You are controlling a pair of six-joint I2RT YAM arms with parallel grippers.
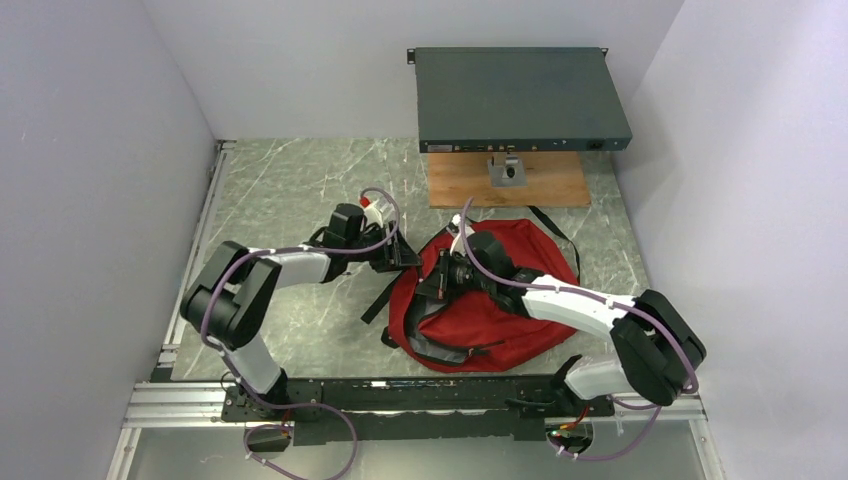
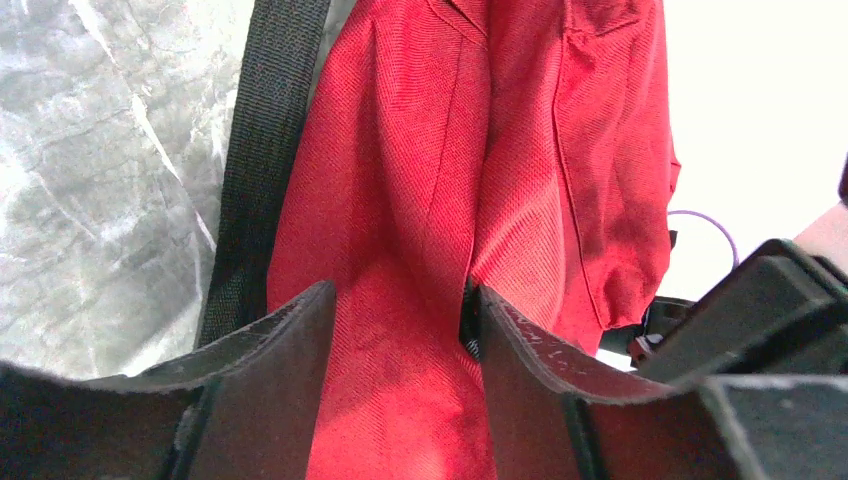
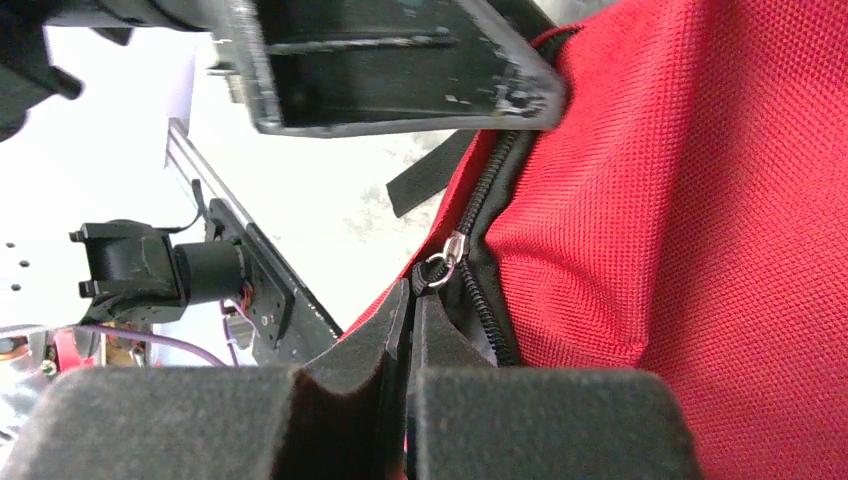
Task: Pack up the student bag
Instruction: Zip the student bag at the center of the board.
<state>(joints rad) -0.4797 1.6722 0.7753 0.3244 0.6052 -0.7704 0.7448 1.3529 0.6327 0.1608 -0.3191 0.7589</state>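
Care is being called for at the zipper. The student bag (image 1: 505, 310) is lying crumpled at the middle of the worktop (image 1: 290, 190), between the two arms. The right hand (image 3: 412, 292) is clenching the zipper pull (image 3: 447, 252) on the bag's left side, its fingers pressed together and the metal ring sitting just at their tips. The left hand (image 2: 400, 300) is standing released, with red fabric showing between its spread fingers beside a black strap (image 2: 262, 150); whether it is touching the cloth I cannot tell.

Judging by this, the bag's mouth is being worked shut. The right hand should be drawing the pull along the line of the zipper teeth (image 3: 488, 212) rather than lifting away, while the left is gripping cloth nearby so the soft bag is not dragging along.

Only the right wrist view is showing the pinch on the pull. The overhead view is hiding it under the arm, yet it alone is giving the bag's whole spread.
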